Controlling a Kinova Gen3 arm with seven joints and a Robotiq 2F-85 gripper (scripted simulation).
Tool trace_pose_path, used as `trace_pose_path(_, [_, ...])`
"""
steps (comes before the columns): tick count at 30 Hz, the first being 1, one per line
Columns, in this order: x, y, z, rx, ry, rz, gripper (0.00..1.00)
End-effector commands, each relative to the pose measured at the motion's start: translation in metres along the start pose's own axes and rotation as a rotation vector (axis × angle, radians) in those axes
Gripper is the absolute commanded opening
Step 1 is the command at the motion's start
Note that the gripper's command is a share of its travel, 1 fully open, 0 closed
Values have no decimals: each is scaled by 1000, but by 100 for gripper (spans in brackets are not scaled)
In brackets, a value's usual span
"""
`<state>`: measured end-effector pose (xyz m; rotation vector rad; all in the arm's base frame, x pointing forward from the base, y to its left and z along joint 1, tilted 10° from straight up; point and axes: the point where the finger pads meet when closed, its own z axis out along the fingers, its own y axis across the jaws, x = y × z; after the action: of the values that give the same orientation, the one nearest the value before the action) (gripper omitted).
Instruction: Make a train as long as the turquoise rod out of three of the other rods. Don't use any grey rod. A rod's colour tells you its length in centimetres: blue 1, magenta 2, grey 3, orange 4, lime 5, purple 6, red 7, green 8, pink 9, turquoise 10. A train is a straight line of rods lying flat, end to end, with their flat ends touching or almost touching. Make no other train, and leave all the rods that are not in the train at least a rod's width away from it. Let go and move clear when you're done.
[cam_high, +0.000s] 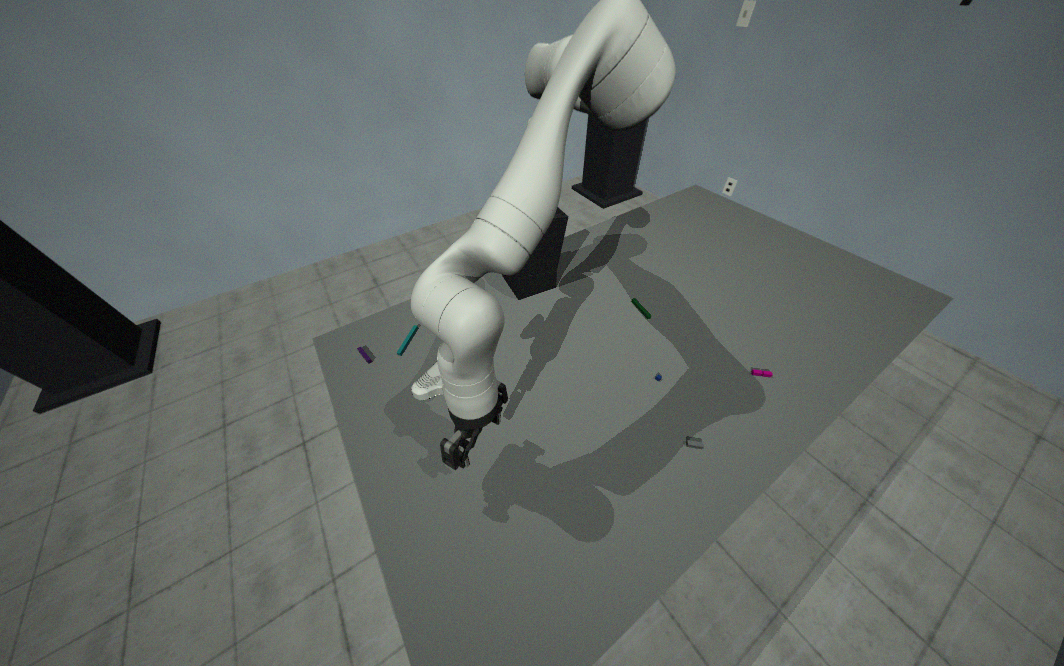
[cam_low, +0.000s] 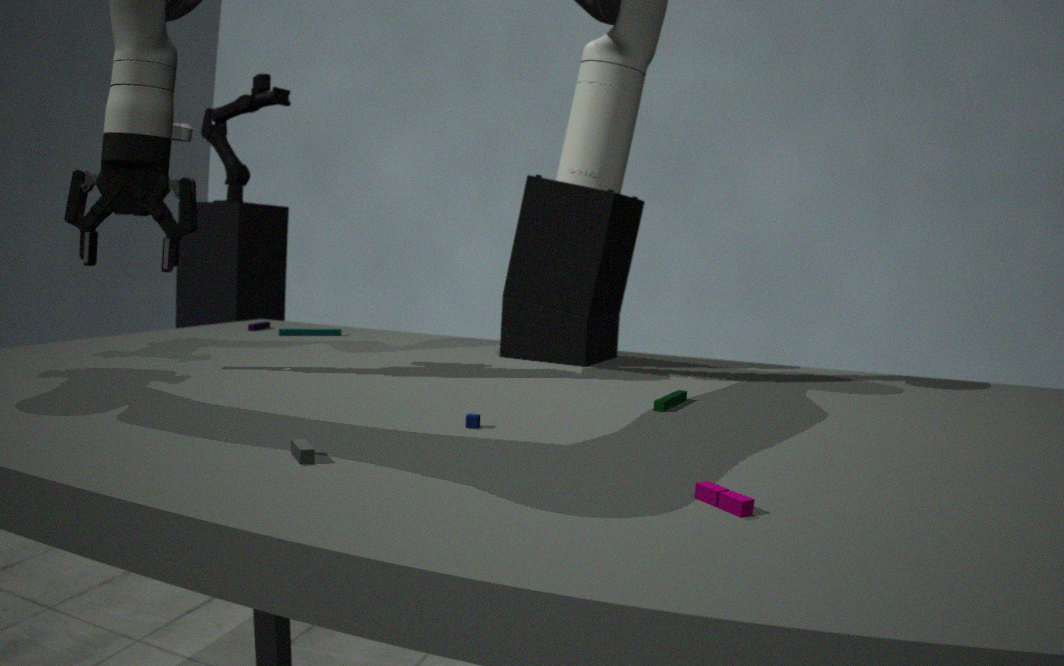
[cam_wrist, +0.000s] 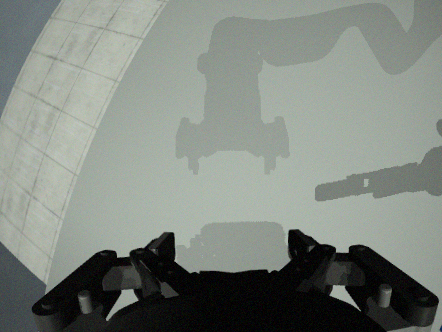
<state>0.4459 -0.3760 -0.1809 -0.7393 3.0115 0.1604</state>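
Observation:
My gripper (cam_high: 455, 453) (cam_low: 128, 257) (cam_wrist: 231, 244) is open and empty, high above the table, away from all rods. Two magenta rods (cam_high: 756, 371) (cam_low: 736, 503) lie end to end in line, touching or almost touching. The purple rod (cam_high: 365, 354) (cam_low: 258, 325) lies near the far left corner in the top view. The turquoise rod (cam_high: 407, 340) (cam_low: 310, 332) lies beside it, apart. The green rod (cam_high: 640, 307) (cam_low: 669, 400), the blue rod (cam_high: 658, 376) (cam_low: 472, 421) and the grey rod (cam_high: 694, 442) (cam_low: 303, 452) lie singly. No rod shows in the wrist view.
The grey table (cam_high: 471, 596) (cam_low: 235, 502) has its left edge near the purple rod. My arm's black base block (cam_high: 540, 259) (cam_low: 557, 267) stands at the back edge. A black arm (cam_low: 227, 149) stands on a pedestal beyond the table. Arm shadows cross the table.

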Motion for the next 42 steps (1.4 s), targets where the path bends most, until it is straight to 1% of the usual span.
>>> trace_pose_path(1, [40,-11,2,-3,0,47,100])
trace_pose_path(4, [69,-15,3,-5,1,63,100])
trace_pose_path(6, [69,-15,3,-5,1,63,100])
trace_pose_path(7, [93,-17,5,-7,1,76,100])
trace_pose_path(14, [157,-19,10,-13,0,112,100])
trace_pose_path(21, [223,-12,15,-20,-2,149,100])
trace_pose_path(23, [223,-12,15,-20,-2,149,100])
trace_pose_path(24, [243,-8,17,-22,-3,161,100])
trace_pose_path(25, [255,-6,18,-24,-4,168,100])
trace_pose_path(30, [299,6,22,-29,-7,194,100])
trace_pose_path(36, [352,26,28,-37,-13,227,100])
trace_pose_path(38, [369,34,30,-40,-15,238,100])
trace_pose_path(40, [369,34,30,-40,-15,238,100])
trace_pose_path(42, [388,43,32,-43,-18,251,100])
